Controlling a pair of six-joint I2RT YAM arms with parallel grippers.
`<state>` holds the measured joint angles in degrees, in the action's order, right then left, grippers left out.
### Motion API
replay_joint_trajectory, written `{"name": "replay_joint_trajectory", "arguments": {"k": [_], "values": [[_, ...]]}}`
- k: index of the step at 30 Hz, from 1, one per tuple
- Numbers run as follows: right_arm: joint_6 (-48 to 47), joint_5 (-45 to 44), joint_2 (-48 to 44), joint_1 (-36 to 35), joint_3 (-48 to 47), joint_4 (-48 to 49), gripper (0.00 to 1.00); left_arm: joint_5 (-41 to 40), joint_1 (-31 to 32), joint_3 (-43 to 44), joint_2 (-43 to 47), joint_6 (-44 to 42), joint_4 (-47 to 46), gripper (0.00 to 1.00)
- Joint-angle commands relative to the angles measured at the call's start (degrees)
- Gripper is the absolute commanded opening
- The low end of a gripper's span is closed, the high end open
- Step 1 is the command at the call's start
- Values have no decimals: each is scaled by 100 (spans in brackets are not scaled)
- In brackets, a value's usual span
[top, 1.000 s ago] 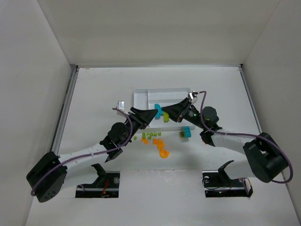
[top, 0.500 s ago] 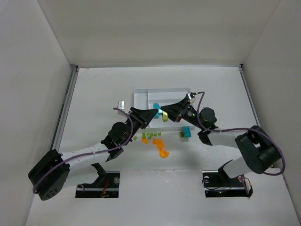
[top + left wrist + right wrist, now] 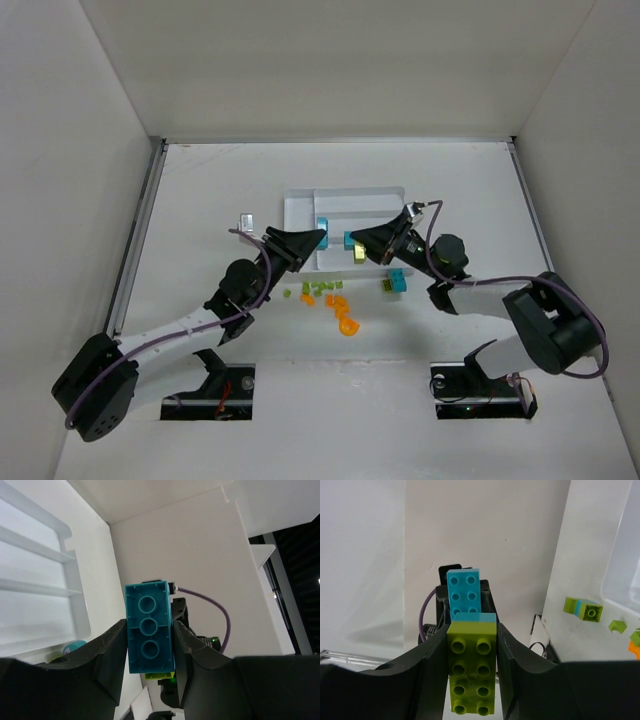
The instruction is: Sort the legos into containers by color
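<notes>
Within left claw (image 3: 148, 647), teal brick (image 3: 148, 617)

At centre frame, over the white tray (image 3: 350, 205), the left gripper (image 3: 318, 233) pinches a teal brick (image 3: 323, 228). The right gripper (image 3: 356, 242) grips a lime-and-teal stack (image 3: 358, 253). Loose legos (image 3: 345, 322) lie just below.

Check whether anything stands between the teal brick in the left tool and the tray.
Nothing visible does: the teal brick hangs over the tray. The right tool with its lime brick is close beside it.
</notes>
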<state>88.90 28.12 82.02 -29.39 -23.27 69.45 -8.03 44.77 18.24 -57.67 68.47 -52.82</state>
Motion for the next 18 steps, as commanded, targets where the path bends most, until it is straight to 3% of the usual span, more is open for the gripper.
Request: {"name": "replay_joint_trajectory", "arguments": {"k": [1, 6, 10, 14, 18], "values": [[-13, 176, -230, 157, 94, 359, 24, -58, -131, -22, 300, -123, -98, 16], [-127, 255, -318, 306, 252, 297, 23, -84, -315, -5, 528, -456, 419, 15], [-574, 194, -432, 359, 253, -228, 23, -338, -395, 495, 415, -1228, 1762, 16], [-1593, -200, -686, 280, 86, -1501, 22, -962, -194, 1207, 20, -2063, 2994, 16], [-2919, -1218, -1344, -149, -177, -3390, 22, -1726, 9, 1673, -349, -2688, 3576, 16]]}}
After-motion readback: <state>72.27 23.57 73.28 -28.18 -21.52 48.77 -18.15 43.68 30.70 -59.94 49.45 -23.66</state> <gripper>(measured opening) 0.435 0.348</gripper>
